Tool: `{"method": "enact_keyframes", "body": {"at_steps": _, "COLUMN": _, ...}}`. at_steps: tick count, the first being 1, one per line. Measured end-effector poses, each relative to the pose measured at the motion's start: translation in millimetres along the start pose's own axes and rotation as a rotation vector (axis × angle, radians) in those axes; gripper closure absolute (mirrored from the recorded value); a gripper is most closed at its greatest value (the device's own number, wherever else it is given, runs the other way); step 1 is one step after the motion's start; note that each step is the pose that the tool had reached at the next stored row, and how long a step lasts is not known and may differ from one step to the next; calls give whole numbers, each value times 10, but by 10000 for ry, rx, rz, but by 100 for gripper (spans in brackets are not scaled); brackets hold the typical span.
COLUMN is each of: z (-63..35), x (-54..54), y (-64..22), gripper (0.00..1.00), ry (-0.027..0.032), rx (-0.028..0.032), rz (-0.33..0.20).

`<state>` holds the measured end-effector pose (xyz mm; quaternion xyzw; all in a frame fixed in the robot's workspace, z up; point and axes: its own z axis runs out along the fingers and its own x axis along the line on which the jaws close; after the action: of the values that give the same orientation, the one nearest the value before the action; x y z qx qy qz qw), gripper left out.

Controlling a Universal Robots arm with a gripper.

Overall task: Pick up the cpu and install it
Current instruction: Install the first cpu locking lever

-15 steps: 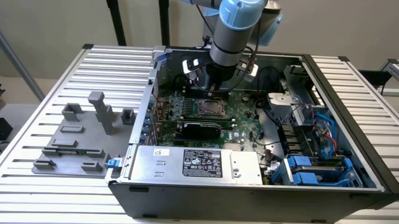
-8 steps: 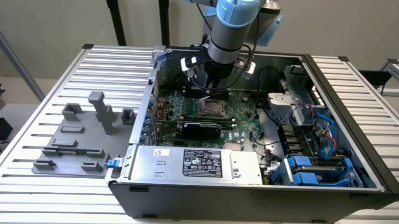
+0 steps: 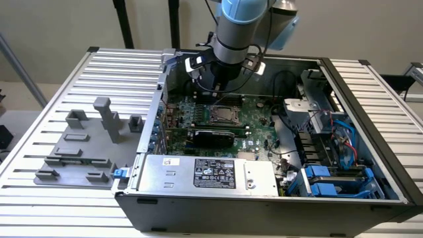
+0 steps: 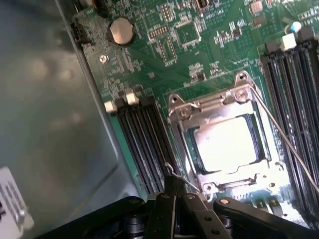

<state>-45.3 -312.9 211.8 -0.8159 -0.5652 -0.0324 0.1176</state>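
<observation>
My gripper (image 4: 174, 199) hangs over the green motherboard (image 4: 199, 45), jaws pressed together and empty. The shiny silver square cpu (image 4: 227, 144) already sits inside the metal-framed socket (image 4: 182, 112). If I drift lower I could snag the thin wire lever (image 4: 286, 139).

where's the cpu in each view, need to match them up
Exterior view: the cpu lies in the socket on the green motherboard, just below the arm's pincer.
Wrist view: the cpu shines pale inside the metal socket frame.
Shared landmark: the socket frame around it.
</observation>
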Motion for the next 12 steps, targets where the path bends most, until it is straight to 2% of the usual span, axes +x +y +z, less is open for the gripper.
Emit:
{"method": "enact_keyframes", "body": {"at_steps": 4, "z": -13, "x": -46, "y": -131, "gripper": 89, "ry": -1, "rx": 0, "rz": -5}}
{"method": "enact_keyframes", "body": {"at_steps": 12, "z": -20, "x": -62, "y": -125, "gripper": 89, "ry": -1, "rx": -1, "rz": -5}}
